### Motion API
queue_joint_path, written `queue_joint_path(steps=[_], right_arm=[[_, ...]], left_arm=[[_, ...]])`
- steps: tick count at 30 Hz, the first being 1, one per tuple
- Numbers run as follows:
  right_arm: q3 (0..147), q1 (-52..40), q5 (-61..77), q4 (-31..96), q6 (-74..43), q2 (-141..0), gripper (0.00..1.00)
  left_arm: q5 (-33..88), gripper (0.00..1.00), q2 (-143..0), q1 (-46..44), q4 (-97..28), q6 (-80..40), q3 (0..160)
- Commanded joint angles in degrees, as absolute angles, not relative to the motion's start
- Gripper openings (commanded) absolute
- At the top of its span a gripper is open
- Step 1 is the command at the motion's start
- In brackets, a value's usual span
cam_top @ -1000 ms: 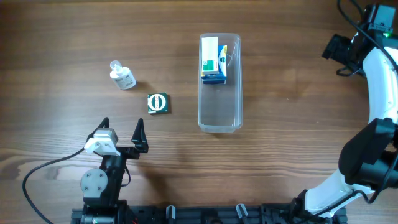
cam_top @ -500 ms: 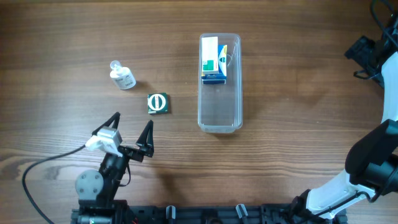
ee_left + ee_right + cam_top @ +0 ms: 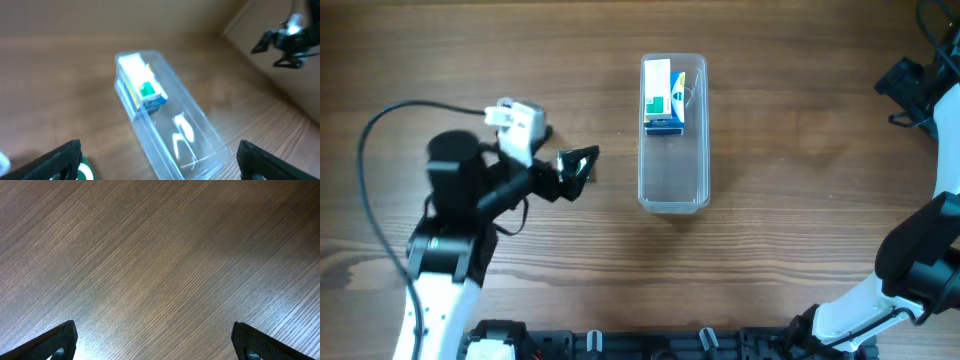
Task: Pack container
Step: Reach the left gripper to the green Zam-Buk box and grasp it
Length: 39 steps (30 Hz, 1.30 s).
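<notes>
The container (image 3: 705,150) is a clear long tub at the table's middle, also in the left wrist view (image 3: 200,135). A white and green box and a blue box (image 3: 660,95) lie in its far end and show in the left wrist view (image 3: 142,85). A small dark green box (image 3: 577,167) lies left of the tub, and only its corner shows in the left wrist view (image 3: 85,172). My left gripper (image 3: 578,172) is open and hovers over that green box, facing the tub (image 3: 160,165). My right gripper (image 3: 905,85) is open over bare wood at the far right (image 3: 155,345).
The small clear bottle is hidden under my left arm in the overhead view. The left arm's cable (image 3: 380,120) loops over the table's left side. The right arm's base (image 3: 757,343) stands at the front edge, right of the middle.
My left arm has swung up from the front edge to over the green box, now covering the bottle. The right arm moved further right earlier and now holds still.
</notes>
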State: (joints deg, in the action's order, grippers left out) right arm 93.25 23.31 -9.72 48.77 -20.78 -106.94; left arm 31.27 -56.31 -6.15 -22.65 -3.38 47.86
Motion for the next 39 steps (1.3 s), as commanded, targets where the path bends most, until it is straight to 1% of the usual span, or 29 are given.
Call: queue_joint_path(steps=[1, 2, 3, 9, 12, 17, 20, 22, 27, 39], right_arm=[[93.19, 23.07, -10.5, 48.64, -21.39, -107.85, 1.0], [93.19, 23.07, -10.5, 48.64, -21.41, -107.85, 1.0], [93.19, 23.07, -10.5, 48.64, -21.39, -107.85, 1.0], [93.19, 23.07, -10.5, 48.64, -21.39, -107.85, 1.0], [93.19, 23.07, -10.5, 48.64, -21.37, -107.85, 1.0], [93.19, 23.07, -10.5, 48.64, -21.39, -107.85, 1.0], [93.19, 23.07, -10.5, 48.64, -21.39, -107.85, 1.0], [93.19, 23.07, -10.5, 48.64, -21.39, -107.85, 1.0], [93.19, 23.07, -10.5, 48.64, -21.39, -107.85, 1.0], [93.19, 23.07, -10.5, 48.64, -21.39, -107.85, 1.0]], left_arm=[[3.68, 1.0, -64.1, -14.22, -32.56, -16.36, 56.84], [0.43, 1.0, -66.54, -15.79, -34.83, -17.82, 59.05], [-0.16, 1.0, -68.69, -16.47, -36.03, -18.11, 60.49], [-0.05, 1.0, -79.18, -16.6, -35.31, -18.72, 61.25], [-0.05, 1.0, -82.91, -16.6, -35.24, -24.58, 61.25], [-0.12, 1.0, -88.79, -16.14, -35.59, -25.34, 61.25], [0.03, 1.0, -91.61, -14.74, -35.86, -29.93, 61.25], [0.58, 1.0, -93.89, -13.91, -35.83, -30.7, 61.25], [0.54, 1.0, -98.48, -13.69, -35.68, -29.8, 61.25], [0.56, 1.0, -100.95, -13.69, -32.77, -16.78, 61.25]])
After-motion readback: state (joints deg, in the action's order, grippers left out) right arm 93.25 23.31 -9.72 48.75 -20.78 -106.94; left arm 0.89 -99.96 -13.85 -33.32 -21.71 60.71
